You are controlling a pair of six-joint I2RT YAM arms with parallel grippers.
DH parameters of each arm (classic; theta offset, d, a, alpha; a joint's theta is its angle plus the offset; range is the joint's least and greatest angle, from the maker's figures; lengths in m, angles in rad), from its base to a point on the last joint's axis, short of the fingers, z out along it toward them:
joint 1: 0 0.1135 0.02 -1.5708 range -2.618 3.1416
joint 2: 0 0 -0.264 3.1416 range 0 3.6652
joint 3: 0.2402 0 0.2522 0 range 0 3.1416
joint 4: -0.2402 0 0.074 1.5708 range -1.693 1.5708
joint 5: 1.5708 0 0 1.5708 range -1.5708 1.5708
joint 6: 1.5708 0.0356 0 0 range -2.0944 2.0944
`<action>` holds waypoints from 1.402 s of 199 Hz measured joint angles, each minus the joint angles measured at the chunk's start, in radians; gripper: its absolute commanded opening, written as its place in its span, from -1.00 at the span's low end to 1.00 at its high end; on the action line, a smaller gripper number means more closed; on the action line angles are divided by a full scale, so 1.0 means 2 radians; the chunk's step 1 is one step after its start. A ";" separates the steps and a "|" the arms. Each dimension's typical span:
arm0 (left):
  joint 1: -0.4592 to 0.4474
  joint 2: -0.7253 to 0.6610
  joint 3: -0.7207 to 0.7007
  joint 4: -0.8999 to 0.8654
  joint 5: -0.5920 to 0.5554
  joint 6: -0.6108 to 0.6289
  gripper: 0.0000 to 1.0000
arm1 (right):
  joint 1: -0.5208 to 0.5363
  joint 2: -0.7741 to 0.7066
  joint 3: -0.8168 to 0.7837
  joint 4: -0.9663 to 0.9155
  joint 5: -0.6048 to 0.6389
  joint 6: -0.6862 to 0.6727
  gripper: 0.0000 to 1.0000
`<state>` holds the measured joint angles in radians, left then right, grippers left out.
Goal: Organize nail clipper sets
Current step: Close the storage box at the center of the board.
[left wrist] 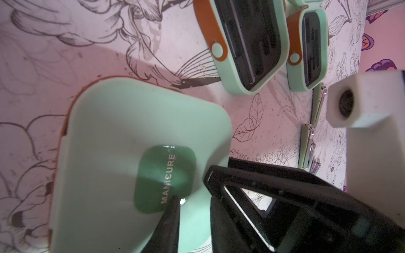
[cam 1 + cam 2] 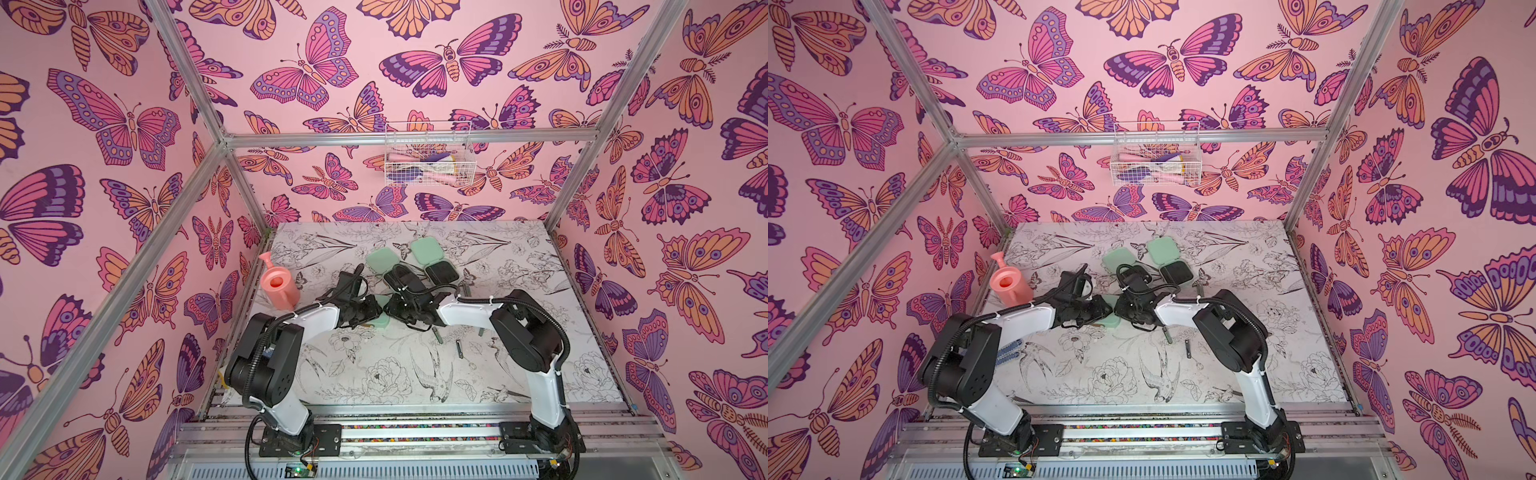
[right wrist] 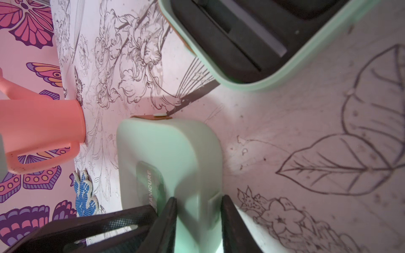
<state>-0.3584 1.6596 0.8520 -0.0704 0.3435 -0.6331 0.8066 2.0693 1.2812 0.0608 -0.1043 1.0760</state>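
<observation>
A closed mint-green case [image 2: 381, 323] with a dark "MANICURE" lid mark [image 1: 164, 177] sits between both grippers at the table's middle, lying flat in the right wrist view. My right gripper [image 3: 198, 198] is shut on it across its thickness. My left gripper [image 1: 192, 197] is shut on its other end, one finger [image 1: 171, 219] lying over the lid mark. Behind them lie two open cases [image 2: 380, 258] [image 2: 426, 251] with black insides [image 1: 252, 43] [image 1: 311, 50]. Slim grey clippers [image 2: 436, 334] [image 2: 459, 348] lie loose on the table to the right.
A pink watering can [image 2: 278, 286] stands at the table's left edge, close to the left arm. A wire basket [image 2: 428, 153] of tools hangs on the back wall. A blue and white patterned item [image 2: 1009, 351] lies under the left arm.
</observation>
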 measured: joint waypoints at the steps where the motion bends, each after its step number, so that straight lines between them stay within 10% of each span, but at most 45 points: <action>1: 0.000 0.000 0.000 0.000 0.000 0.000 -0.45 | 0.000 0.000 0.000 0.000 0.000 0.000 -0.33; 136: 0.003 -0.003 -0.001 0.000 -0.004 0.002 -0.46 | -0.004 0.010 -0.014 0.058 -0.009 0.017 -0.34; 279: 0.055 -0.085 0.005 -0.205 -0.088 0.028 0.00 | -0.006 -0.003 0.001 -0.016 -0.049 -0.070 -0.02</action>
<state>-0.2481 1.4887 0.8616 -0.4805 0.1684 -0.5777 0.7944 2.0628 1.2839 0.0296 -0.2031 0.9367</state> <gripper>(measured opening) 0.491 0.485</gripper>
